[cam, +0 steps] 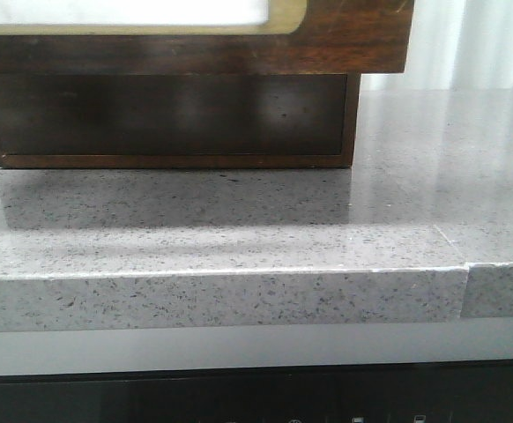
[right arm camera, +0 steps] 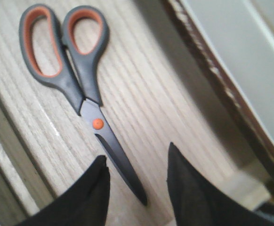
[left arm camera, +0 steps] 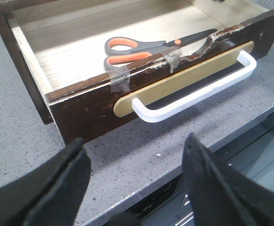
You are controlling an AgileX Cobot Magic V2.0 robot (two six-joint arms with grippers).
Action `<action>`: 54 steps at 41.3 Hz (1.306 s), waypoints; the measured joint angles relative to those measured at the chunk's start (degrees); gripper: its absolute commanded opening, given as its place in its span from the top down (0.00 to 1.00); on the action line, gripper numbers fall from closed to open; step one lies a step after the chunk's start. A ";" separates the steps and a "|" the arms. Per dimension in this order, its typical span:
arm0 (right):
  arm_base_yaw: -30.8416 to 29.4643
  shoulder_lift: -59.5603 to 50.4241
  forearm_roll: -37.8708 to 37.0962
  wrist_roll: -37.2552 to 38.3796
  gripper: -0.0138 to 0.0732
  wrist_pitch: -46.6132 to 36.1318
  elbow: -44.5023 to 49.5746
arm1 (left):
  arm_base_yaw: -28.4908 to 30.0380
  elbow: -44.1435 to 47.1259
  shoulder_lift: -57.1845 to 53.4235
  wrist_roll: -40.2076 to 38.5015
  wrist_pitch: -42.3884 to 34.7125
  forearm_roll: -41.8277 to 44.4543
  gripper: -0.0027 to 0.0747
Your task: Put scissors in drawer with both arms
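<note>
Scissors [left arm camera: 141, 49]: lying flat on the pale wood floor inside the drawer [left arm camera: 94, 110], blades closed.
Drawer: pulled out, white handle [left arm camera: 193, 89] facing me.
Left gripper [left arm camera: 134, 181]: my jaws wide apart, empty, before the drawer front.
Right gripper [right arm camera: 137, 188]: my jaws parted, empty, over the blade tips.

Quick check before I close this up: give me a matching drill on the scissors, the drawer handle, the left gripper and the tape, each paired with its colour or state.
Things:
1. scissors
2. handle
3. left gripper
4. tape

States:
A. white bar on a gold plate
B. open, empty, facing the drawer front
C. lying flat on the drawer floor
D. stuck over the front's chipped top edge

Pairs: 1-C, 2-A, 3-B, 4-D
</note>
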 measured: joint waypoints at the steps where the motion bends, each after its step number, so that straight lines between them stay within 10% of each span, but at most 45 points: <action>1: 0.00 -0.99 -0.66 2.55 0.46 0.26 0.00 | 0.00 0.00 0.00 0.00 0.00 0.00 0.42; 13: 0.00 -13.18 -3.46 15.64 0.46 1.44 4.27 | 0.00 0.00 0.00 0.00 0.00 0.00 0.42; 39: 0.00 -49.78 -2.13 18.47 0.46 -13.36 43.93 | 0.00 0.00 0.00 0.00 0.00 0.00 0.42; 54: 0.00 -61.00 -2.13 18.61 0.46 -14.04 51.81 | 0.00 0.00 0.00 0.00 0.00 0.00 0.42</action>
